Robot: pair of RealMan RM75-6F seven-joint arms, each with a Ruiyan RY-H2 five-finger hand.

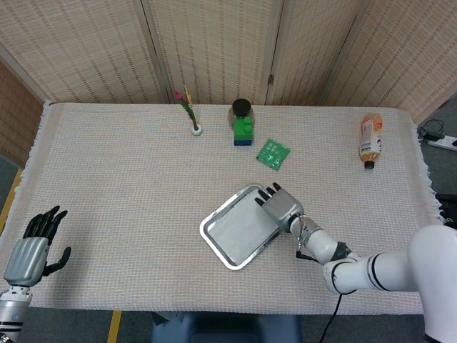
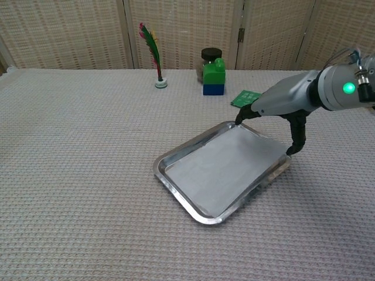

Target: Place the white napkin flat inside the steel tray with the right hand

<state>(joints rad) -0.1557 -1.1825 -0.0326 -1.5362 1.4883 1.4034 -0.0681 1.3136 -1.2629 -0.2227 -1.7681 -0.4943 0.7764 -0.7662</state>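
The steel tray (image 1: 207, 237) (image 2: 174, 191) sits near the table's front middle. The white napkin (image 1: 239, 232) (image 2: 220, 167) lies flat inside it and covers most of the bottom. My right hand (image 1: 280, 207) (image 2: 281, 102) is over the tray's far right corner. Its fingers reach to the far rim, its thumb hangs down by the right rim, and it still holds the napkin's edge between them. My left hand (image 1: 32, 250) hangs open over the table's front left corner, holding nothing; the chest view does not show it.
At the back stand a feather in a small white base (image 1: 189, 114) (image 2: 153, 50) and a green and blue block by a dark jar (image 1: 243, 128) (image 2: 213, 76). A green packet (image 1: 273, 153) (image 2: 249, 98) lies just behind the hand. An orange bottle (image 1: 370, 139) lies far right.
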